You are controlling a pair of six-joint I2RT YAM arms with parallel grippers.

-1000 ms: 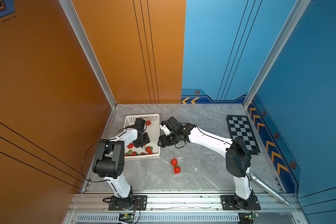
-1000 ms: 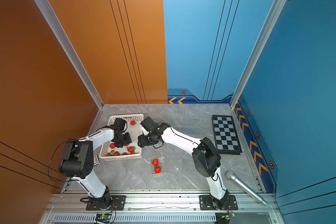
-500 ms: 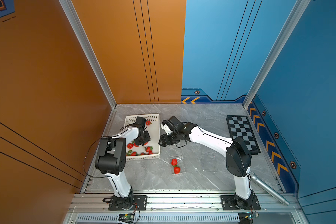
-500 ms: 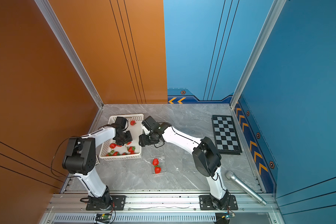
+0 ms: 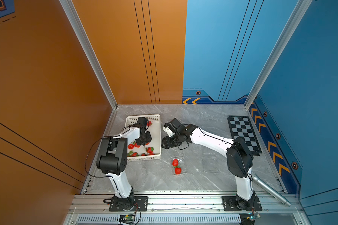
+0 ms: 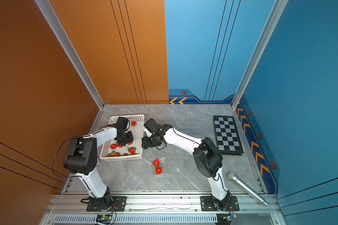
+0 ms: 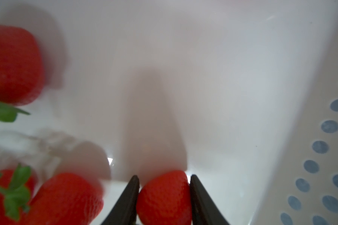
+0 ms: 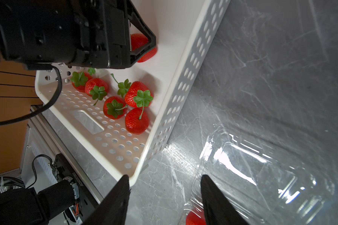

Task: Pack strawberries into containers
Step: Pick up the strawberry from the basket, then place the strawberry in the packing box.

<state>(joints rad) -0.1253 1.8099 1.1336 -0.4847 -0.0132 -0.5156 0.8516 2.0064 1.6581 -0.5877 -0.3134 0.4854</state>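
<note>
Left claw [image 7: 163, 176] gripping strawberry [image 7: 164, 196], glossy red

Booth, three walls. 9 o'clock: orange wall [image 5: 47, 78] with thin dark lines. 12 o'clock: back wall split, orange panel [image 5: 129, 58] toward 9, blue panel [image 5: 213, 48] toward 3. 3 o'clock: blue wall [image 5: 310, 78], with an orange chevron band [image 5: 271, 150] along its foot. Aluminium posts [image 5: 90, 54] stand in both far corners. Floor [image 5: 193, 115] is grey veined marble. 6 o'clock: aluminium rail [image 5: 183, 200]. Light even, shadows soft.
</note>
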